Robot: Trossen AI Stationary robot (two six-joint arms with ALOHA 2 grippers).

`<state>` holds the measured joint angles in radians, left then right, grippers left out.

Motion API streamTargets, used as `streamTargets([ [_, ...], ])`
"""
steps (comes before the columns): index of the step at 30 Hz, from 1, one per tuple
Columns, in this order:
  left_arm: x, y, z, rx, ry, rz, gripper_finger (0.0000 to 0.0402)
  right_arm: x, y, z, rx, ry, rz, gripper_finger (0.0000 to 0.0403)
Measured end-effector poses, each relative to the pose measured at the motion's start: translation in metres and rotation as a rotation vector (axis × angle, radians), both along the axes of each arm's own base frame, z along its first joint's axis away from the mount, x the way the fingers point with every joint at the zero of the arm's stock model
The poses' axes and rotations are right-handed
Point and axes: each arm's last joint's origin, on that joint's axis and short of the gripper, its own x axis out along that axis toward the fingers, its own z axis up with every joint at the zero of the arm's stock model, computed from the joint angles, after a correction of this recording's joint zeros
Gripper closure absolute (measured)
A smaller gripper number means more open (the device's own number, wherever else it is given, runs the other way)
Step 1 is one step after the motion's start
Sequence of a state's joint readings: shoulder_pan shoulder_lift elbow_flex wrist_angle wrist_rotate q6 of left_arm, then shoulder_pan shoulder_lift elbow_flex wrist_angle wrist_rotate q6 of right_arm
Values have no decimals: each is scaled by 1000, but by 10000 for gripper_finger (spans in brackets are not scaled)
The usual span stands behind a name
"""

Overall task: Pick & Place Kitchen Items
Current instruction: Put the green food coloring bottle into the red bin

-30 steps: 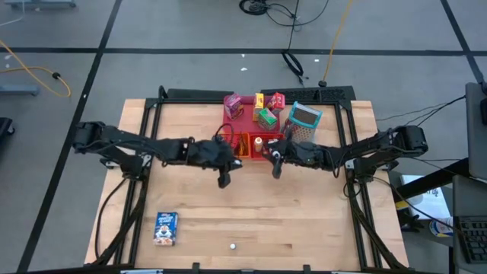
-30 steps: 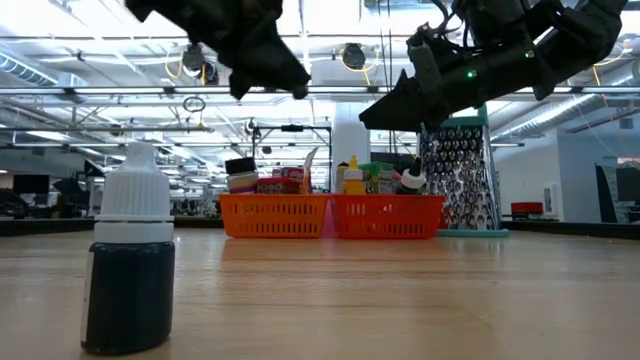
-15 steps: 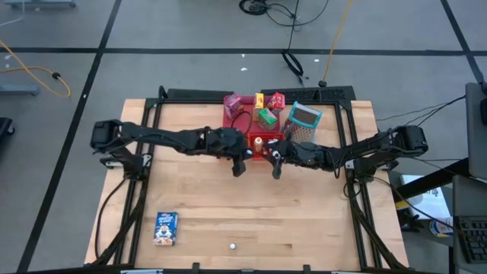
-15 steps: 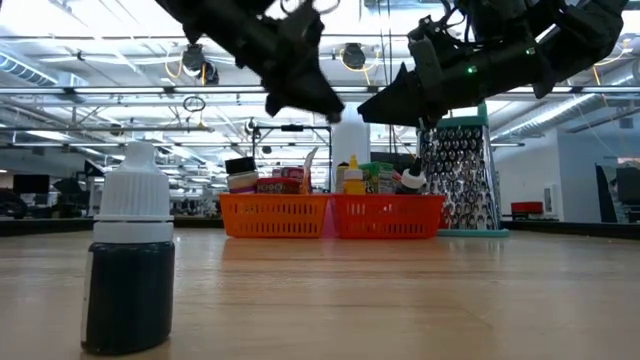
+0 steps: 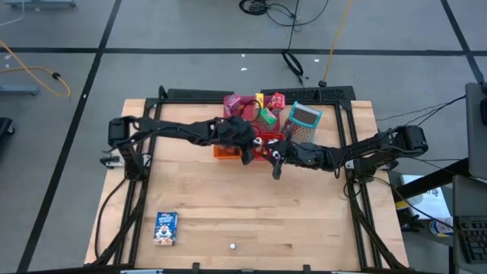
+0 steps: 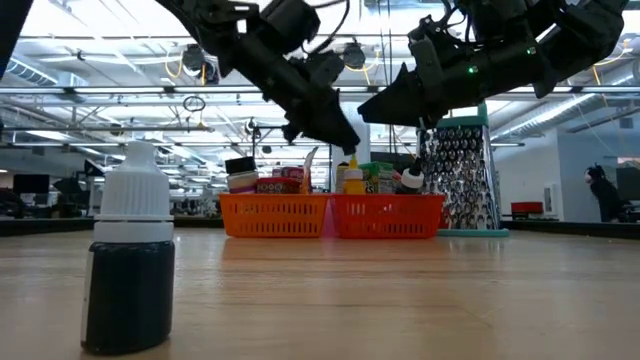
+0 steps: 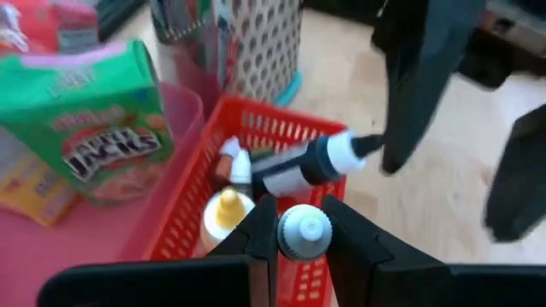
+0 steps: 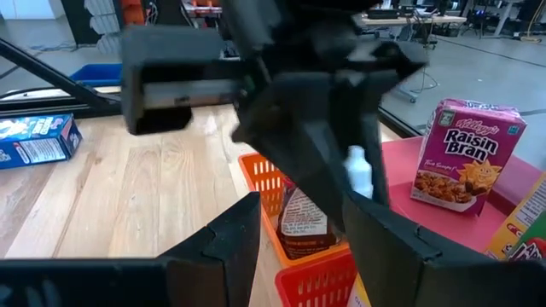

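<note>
Left arm reached red bin [image 7: 256,136], bottle [image 7: 304,232] between jaws

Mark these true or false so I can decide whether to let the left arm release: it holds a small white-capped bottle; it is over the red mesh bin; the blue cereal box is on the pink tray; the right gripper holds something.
1. The left gripper is shut on a small white-capped bottle. True.
2. That gripper hangs above the red mesh bin. True; the bin already holds a yellow-capped bottle and a dark bottle lying on its side.
3. The blue cereal box lies on the pink tray. False: it lies on the bare wooden table, near the front left.
4. The right gripper holds an item. False: its fingers are open and empty.
</note>
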<state>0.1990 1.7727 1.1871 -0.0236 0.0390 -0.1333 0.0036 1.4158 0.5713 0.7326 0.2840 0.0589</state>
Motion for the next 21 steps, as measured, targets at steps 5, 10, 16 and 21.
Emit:
streamTargets([
  [5,6,6,-12,-20,-7,-19,339,0,0,0,0,-4,0,243],
  [10,9,9,-23,-23,5,-11,339,0,0,0,-1,2,0,243],
  [16,11,9,-23,7,-1,-25,339,0,0,0,-1,3,-1,243],
  [21,10,10,-23,23,4,-2,338,0,0,0,-1,4,-1,243],
])
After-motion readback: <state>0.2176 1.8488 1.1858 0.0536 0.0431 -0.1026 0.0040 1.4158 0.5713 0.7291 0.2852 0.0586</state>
